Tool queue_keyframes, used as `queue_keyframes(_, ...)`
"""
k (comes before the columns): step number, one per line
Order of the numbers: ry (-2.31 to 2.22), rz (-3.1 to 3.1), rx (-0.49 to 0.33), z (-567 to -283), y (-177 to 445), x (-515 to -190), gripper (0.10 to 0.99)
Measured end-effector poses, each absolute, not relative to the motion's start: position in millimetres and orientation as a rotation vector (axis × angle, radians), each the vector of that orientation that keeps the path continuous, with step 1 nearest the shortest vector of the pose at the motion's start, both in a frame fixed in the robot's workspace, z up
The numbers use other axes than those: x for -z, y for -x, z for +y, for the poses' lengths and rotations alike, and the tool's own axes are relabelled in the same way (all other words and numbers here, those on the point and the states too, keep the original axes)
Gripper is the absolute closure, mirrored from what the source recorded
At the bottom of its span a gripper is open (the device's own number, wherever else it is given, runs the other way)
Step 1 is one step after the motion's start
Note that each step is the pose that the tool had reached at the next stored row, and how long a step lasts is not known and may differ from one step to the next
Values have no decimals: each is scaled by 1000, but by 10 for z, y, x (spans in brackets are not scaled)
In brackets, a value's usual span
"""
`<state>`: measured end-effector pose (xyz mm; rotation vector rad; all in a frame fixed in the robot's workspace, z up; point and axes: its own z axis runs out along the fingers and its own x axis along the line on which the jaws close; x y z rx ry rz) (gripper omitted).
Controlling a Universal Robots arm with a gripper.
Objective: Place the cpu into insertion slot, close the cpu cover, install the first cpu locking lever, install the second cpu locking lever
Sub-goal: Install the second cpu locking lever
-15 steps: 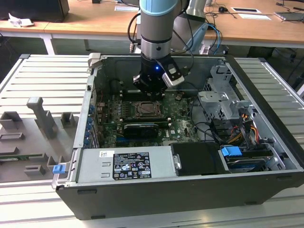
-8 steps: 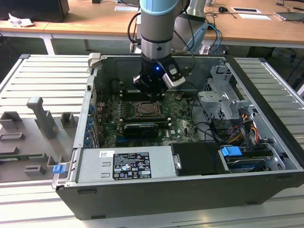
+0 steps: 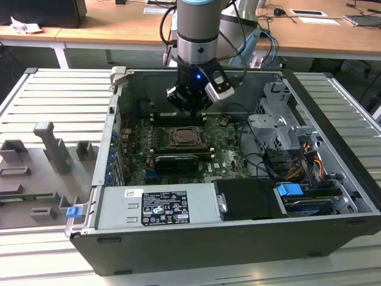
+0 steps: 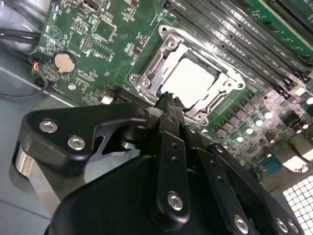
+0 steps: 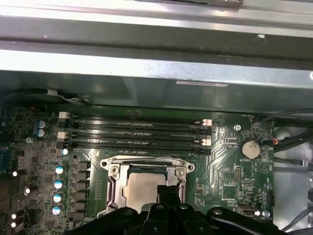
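The cpu (image 4: 191, 81) lies flat in the insertion slot (image 4: 146, 78) on the green board, its pale face also visible in the first wrist view (image 5: 141, 188). The cpu cover (image 4: 230, 83) is down over it, and the chip shows through the cover's window. In the exterior view the insertion slot (image 3: 180, 138) sits mid-board inside the open computer case. My gripper (image 3: 189, 107) hangs just above the slot. Its black fingers (image 4: 168, 105) are pressed together with nothing between them, and the tips (image 5: 168, 193) overlap the cover's edge.
Long black memory slots (image 5: 139, 132) run beside the socket. A coin battery (image 5: 250, 148) and cables (image 3: 262, 161) lie nearby. A metal drive cage (image 3: 277, 128) stands at the exterior view's right, a power supply (image 3: 158, 205) at the front. The case walls (image 3: 113, 128) ring the board.
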<state>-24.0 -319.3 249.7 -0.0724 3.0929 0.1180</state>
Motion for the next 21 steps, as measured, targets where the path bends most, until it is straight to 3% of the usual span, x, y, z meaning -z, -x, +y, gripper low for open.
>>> queue_keyframes(21, 72, 3093, -123, -3644, 244, -2575, 980)
